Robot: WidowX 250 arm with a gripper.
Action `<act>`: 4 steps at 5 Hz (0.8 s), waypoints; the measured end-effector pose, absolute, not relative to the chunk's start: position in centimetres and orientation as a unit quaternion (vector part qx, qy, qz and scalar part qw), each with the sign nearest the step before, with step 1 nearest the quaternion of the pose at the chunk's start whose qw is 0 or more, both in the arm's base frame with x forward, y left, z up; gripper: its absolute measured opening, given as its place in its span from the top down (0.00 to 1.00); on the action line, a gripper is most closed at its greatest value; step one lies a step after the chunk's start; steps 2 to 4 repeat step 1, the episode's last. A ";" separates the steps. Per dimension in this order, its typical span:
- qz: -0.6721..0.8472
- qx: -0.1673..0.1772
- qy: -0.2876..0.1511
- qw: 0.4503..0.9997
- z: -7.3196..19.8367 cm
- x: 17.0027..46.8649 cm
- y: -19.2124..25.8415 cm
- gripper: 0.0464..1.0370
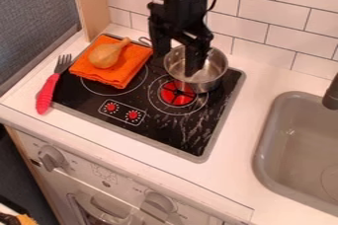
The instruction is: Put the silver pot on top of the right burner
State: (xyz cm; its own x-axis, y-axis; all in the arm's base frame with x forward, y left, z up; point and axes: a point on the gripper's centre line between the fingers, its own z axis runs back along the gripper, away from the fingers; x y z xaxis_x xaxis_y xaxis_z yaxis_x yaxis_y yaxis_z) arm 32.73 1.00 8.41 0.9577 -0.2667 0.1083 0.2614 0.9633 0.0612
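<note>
Silver pot point(210, 78): stands upright at one o'clock from the centre of the right burner point(178, 94), overlapping the ring but leaving much of the red middle bare. Comes down from twelve o'clock with the black gripper point(177, 65) over the pot. Has its claw spread apart, with one finger point(194, 61) dipping into the pot and the other outside, toward ten o'clock. At ten o'clock on the black cooktop point(155, 130), an orange cloth point(125, 73) under a tan, gourd-shaped toy point(105, 56), partly covering the left burner point(113, 91). Out at nine o'clock, lies a fork with a red handle point(47, 94) across the cooktop's edge. At eight o'clock from the red middle, two red knobs point(133, 115) in a white outline. Off at four o'clock from the cooktop, a grey sink point(263, 157), with a dark faucet point(332, 95) at its one o'clock.
</note>
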 end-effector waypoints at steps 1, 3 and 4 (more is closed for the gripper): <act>-0.105 0.022 -0.051 0.993 7.7 32.1 1.9 0.04; -0.105 0.022 -0.051 0.993 7.7 32.1 1.9 0.04; -0.105 0.022 -0.051 0.993 7.7 32.1 1.9 0.04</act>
